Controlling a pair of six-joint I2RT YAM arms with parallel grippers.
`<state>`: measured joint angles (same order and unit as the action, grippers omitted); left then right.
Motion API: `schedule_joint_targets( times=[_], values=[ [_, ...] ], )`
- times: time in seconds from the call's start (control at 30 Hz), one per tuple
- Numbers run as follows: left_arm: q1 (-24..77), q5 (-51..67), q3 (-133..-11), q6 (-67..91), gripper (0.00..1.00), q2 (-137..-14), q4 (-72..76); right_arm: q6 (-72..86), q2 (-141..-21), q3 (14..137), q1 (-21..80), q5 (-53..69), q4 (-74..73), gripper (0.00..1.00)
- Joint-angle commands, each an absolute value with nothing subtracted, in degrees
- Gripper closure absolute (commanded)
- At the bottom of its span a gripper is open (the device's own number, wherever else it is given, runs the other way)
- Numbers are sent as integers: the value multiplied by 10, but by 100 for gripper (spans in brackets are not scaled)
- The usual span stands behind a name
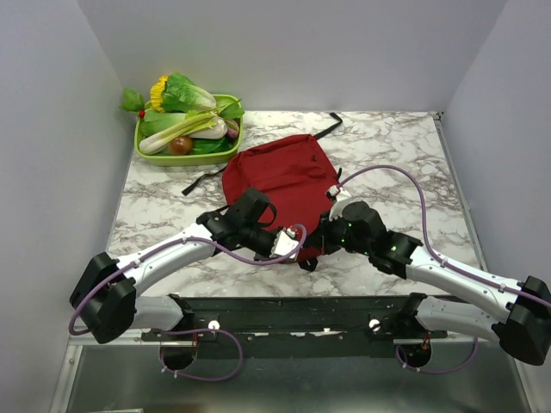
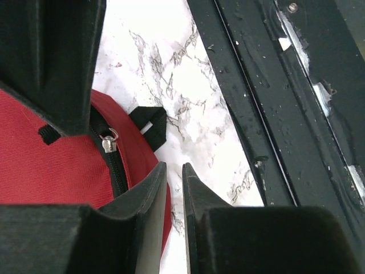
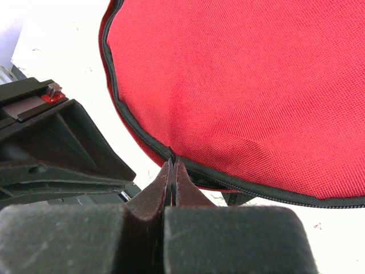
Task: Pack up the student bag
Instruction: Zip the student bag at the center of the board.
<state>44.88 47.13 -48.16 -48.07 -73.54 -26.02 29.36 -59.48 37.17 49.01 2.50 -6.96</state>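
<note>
The dark red soft fabric backpack lies on the white marbled table, directly ahead of both grippers, with its near edge held up at their fingertips. It looks zipped. The right gripper has its fingers pressed together on the black zipper trim at that edge. Only a sliver of black shows between the tips, so the bite looks thin. The left gripper sits just beside the same edge, with a narrow gap between its fingers and nothing in it. The small silver zipper slider is ahead and to its left, untouched, near a black strap loop. Far beyond both grippers, off to the left, sits a green plastic tray of vegetables.

The risk as I see it is that a pull on so small a pinch could slip off the trim. It could also drag the whole limp bag across the smooth table instead of opening it — nothing pins it down.
</note>
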Motion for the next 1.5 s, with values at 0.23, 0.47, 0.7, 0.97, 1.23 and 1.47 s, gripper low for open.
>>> schedule_joint_targets(
  times=[0.23, 0.47, 0.7, 0.97, 1.23, 1.47],
  values=[
    [463, 370, -457, -382, 58, -705, -105, 304, -593, 374, 488, 24, -64, 99],
    [471, 342, -428, -357, 53, -662, -90, 306, -592, 369, 487, 28, -59, 100],
    [494, 335, -402, -367, 53, -661, -108, 305, -591, 368, 488, 25, -58, 100],
    [503, 269, -389, -338, 53, -680, -32, 308, -584, 364, 488, 31, -58, 99],
    [519, 258, -368, -350, 55, -679, -47, 309, -577, 359, 487, 30, -58, 100],
    [533, 258, -346, -359, 57, -665, -55, 305, -577, 358, 487, 26, -59, 99]
  ],
)
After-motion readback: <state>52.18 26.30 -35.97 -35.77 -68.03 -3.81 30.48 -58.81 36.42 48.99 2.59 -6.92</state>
